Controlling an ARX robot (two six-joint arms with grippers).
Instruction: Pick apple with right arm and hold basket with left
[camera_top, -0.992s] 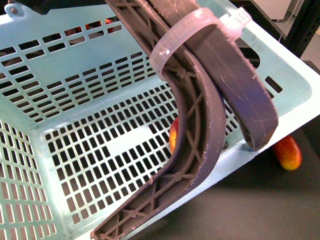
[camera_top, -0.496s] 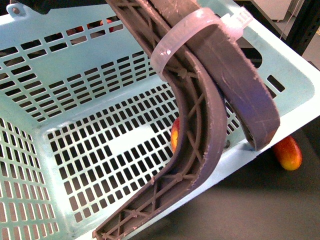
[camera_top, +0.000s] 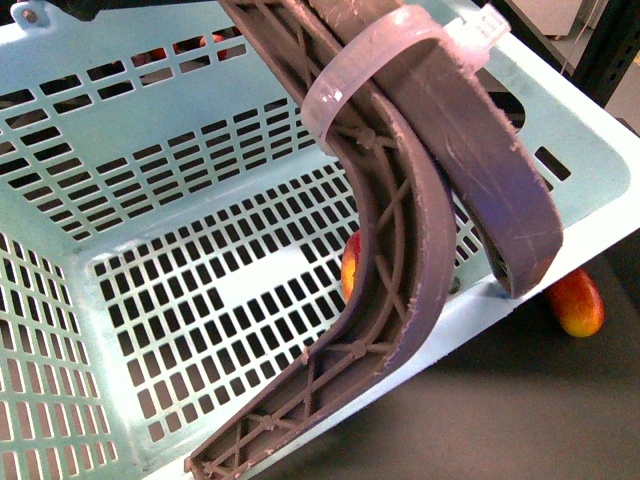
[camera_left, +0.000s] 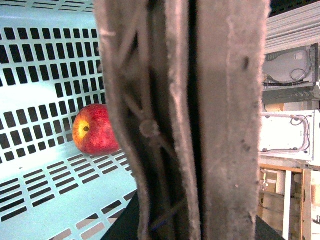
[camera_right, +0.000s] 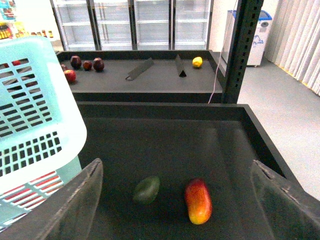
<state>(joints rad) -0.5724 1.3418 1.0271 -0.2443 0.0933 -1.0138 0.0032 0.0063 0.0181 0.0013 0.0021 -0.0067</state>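
The right gripper (camera_right: 176, 165) hangs spread wide over a dark bin (camera_right: 165, 135), its 2 translucent fingers (camera_right: 75, 200) at the lower left and lower right of the right wrist frame. They grasp nothing and touch nothing. Low in that frame, between them, lie a dark green avocado-like fruit (camera_right: 146, 189) and, just beside it, a red-and-yellow mango-like fruit (camera_right: 198, 201). A corner of the turquoise basket (camera_right: 35, 100) fills the left edge.

In the front view the basket (camera_top: 150, 180) sits tilted and takes up most of the frame. Its 2 brownish-grey handles (camera_top: 420, 230) sweep from top centre down to the lower left, bound together near the top by a pale plastic band (camera_top: 345, 70). The apple (camera_top: 349, 277) lies inside the basket against the slotted plastic, at mid-frame, mostly hidden behind the ribbed handle. The mango-like fruit shows outside the basket wall at the right edge.

The left wrist view is filled by the 2 handles pressed side by side down the centre, with the apple at left-centre. The left gripper is clenched on the handles.
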